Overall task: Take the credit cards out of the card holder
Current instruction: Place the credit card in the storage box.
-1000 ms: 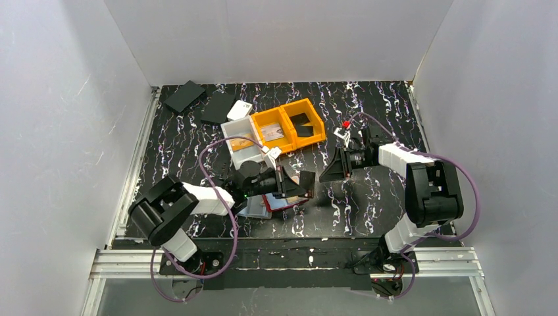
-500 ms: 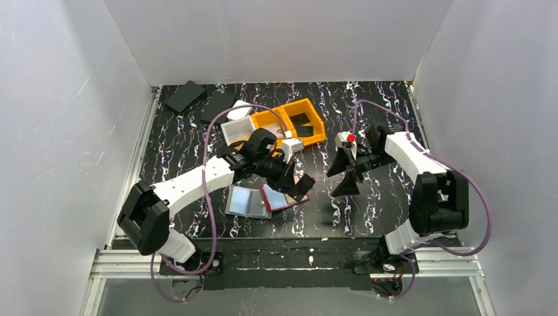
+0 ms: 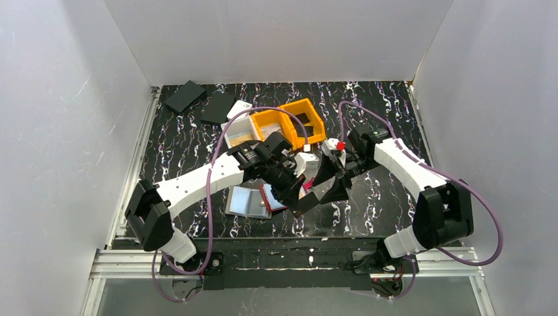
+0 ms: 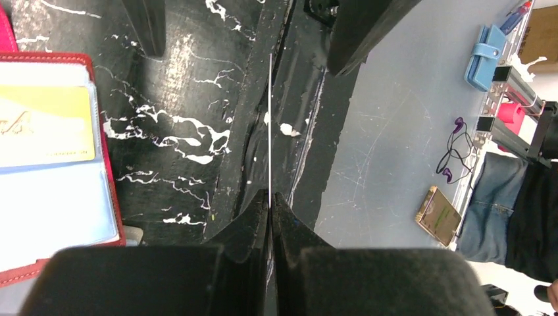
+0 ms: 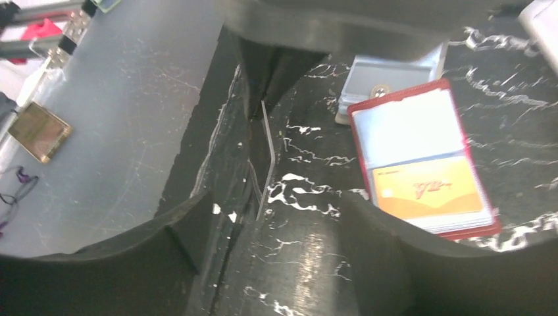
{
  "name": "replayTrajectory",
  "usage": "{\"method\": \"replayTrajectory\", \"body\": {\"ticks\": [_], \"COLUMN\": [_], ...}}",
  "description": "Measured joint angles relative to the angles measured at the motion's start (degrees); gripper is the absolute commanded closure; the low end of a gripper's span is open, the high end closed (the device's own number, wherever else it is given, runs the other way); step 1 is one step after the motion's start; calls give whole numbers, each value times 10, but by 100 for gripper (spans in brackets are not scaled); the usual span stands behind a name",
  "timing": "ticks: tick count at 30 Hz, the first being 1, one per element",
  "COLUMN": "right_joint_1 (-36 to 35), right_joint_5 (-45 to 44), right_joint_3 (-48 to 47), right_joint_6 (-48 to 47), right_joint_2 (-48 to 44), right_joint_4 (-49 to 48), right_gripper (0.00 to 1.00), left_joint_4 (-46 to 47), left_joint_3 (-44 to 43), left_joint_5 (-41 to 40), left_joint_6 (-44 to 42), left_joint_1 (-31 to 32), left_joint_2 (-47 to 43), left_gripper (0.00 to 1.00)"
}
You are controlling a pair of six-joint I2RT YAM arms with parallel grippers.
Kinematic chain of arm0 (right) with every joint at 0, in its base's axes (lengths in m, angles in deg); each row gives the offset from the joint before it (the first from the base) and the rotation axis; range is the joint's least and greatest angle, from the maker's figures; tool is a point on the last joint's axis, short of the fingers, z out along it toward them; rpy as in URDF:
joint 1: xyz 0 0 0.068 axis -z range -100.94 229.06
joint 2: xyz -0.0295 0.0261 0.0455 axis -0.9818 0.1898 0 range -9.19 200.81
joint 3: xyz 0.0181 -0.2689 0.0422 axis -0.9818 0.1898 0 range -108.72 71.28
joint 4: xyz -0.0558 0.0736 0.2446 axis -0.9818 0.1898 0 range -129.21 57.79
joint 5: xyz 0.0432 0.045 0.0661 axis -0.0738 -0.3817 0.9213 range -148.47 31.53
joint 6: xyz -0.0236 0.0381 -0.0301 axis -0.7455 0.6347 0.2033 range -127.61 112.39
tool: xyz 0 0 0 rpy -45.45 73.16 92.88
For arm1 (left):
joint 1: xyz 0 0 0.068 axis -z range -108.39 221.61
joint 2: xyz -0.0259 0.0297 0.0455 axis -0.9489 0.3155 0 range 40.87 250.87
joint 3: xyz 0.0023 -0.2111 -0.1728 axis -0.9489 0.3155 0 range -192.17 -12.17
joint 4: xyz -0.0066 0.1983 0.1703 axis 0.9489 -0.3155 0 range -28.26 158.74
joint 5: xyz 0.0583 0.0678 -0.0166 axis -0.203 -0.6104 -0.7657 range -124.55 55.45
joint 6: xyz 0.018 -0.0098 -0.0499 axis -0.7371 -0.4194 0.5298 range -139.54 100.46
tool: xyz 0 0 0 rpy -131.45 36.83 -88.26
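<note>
Card holder (image 5: 421,158): red, lying open and flat on the table (image 3: 375,197), clear pockets facing up. A yellow card (image 5: 428,187) sits in one pocket. The pocket next to it reads pale blue-white, and I cannot tell what it holds.

Left gripper (image 4: 270,197): fingers pressed together, pinching a credit card (image 5: 268,158) by one end. Both wrist views show the card edge-on as a thin pale line. It is out of the card holder, just beside the holder's right edge in the overhead view, and over bare table. I cannot tell whether its free end touches the table.

Right gripper (image 5: 276,210): fingers spread wide, one on each side of the credit card's free end, with a gap on both sides. Not touching the card. It faces the left gripper and lies farther from the card holder than the card does.

Other items, placed from the card holder:
- A silvery-blue flat sleeve (image 3: 245,201) is against its left side, partly tucked under it.
- Two orange bins (image 3: 299,122) and a white bin (image 3: 238,130) stand beyond it, toward the back wall.
- Black flat pieces (image 3: 184,96) lie well apart from it, in the far left corner.
</note>
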Motion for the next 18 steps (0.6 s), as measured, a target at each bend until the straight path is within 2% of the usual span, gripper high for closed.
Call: {"method": "replayTrajectory", "body": {"ticks": [2, 6, 8, 9, 12, 16, 18], "right_joint_1": [-9, -37, -43, -45, -45, -40, -26], "right_joint_5": [-2, -1, -5, -6, -11, -7, 2], "right_joint_3": [34, 117, 146, 152, 156, 156, 155], "right_joint_6": [63, 233, 309, 334, 391, 402, 404], "right_joint_2": [-13, -75, -107, -116, -125, -125, -125], "right_joint_4": [-59, -220, -296, -319, -367, -383, -384], "right_gripper": [40, 80, 96, 99, 99, 99, 99], "left_joint_4": [0, -4, -1, -1, 3, 26, 86], "left_joint_3": [-7, -14, -16, -17, -18, -12, 37], "left_joint_5": [0, -1, -3, -3, -10, -27, -48], "left_joint_6": [0, 6, 10, 12, 16, 34, 61], "left_joint_1": [9, 12, 13, 13, 12, 11, 10], "left_joint_2": [2, 11, 20, 24, 23, 14, -36], "left_gripper": [100, 100, 100, 93, 73, 34, 13]}}
